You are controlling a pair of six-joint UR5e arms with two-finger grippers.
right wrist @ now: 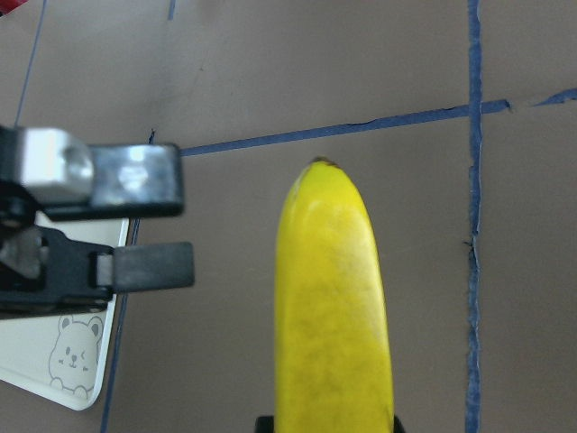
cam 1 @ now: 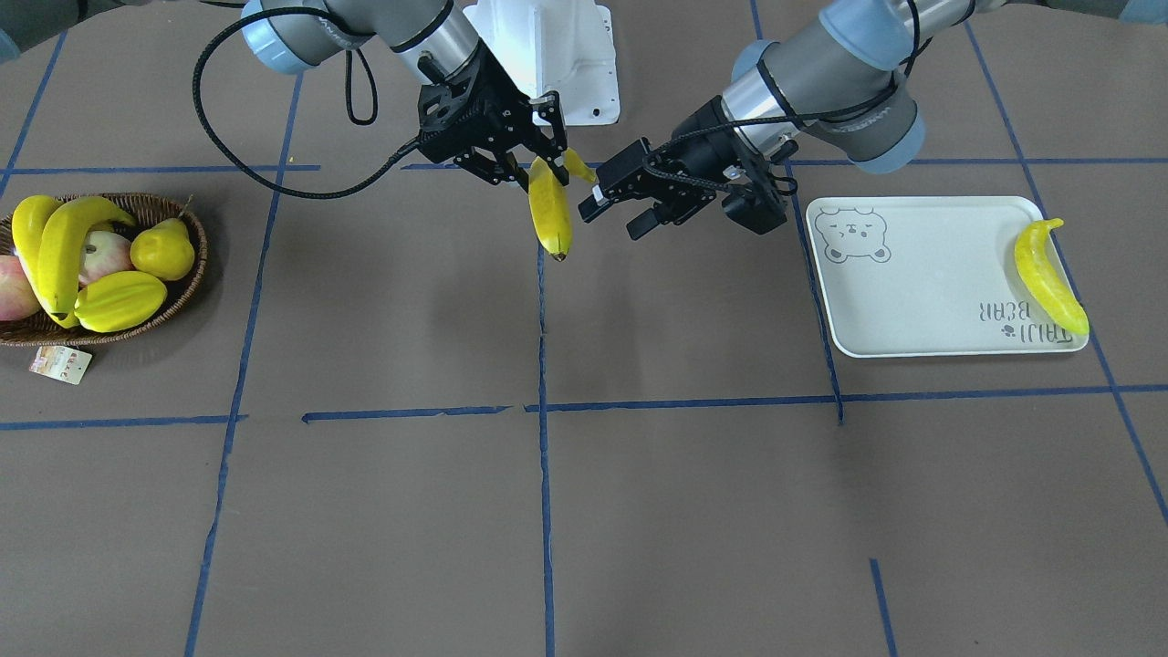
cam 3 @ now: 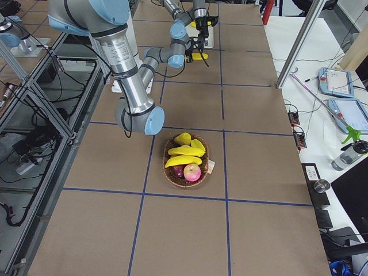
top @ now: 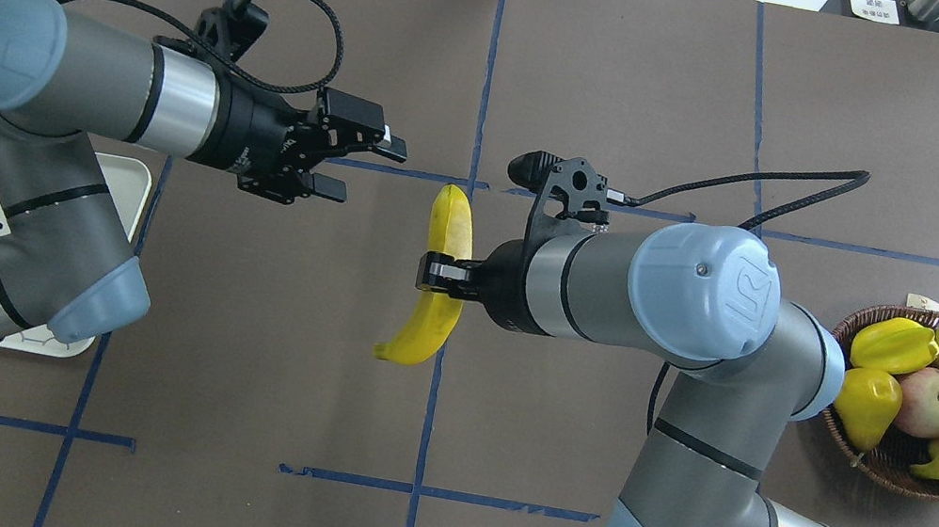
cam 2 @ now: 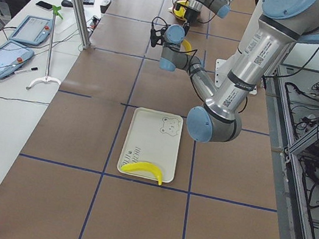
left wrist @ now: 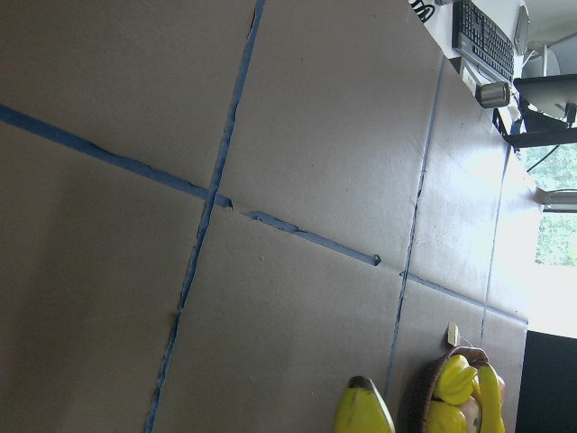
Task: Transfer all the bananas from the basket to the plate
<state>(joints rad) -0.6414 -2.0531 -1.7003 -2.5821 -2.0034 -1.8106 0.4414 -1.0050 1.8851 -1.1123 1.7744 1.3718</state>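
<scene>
"Fingers of the right gripper (top: 442, 270) are clamped across the middle of a banana (top: 451, 227), which hangs above the table's centre line. Why hold it there?"

"Looks like a handover. The left gripper (top: 372, 176) faces it, fingers spread and not touching. The plate (cam 1: 922, 283) is on that arm's side, one plated banana (cam 1: 1049, 274) on it."

"And the basket (cam 1: 203, 251)?"

"Far end, well apart. Two basket bananas (cam 1: 64, 251) lie among other fruit."

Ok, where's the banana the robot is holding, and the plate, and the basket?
held banana (top: 433, 320): overhead view, lower half.
plate (cam 1: 922, 274): front-facing view, bare middle.
basket (cam 1: 187, 287): front-facing view, woven side wall.
</scene>
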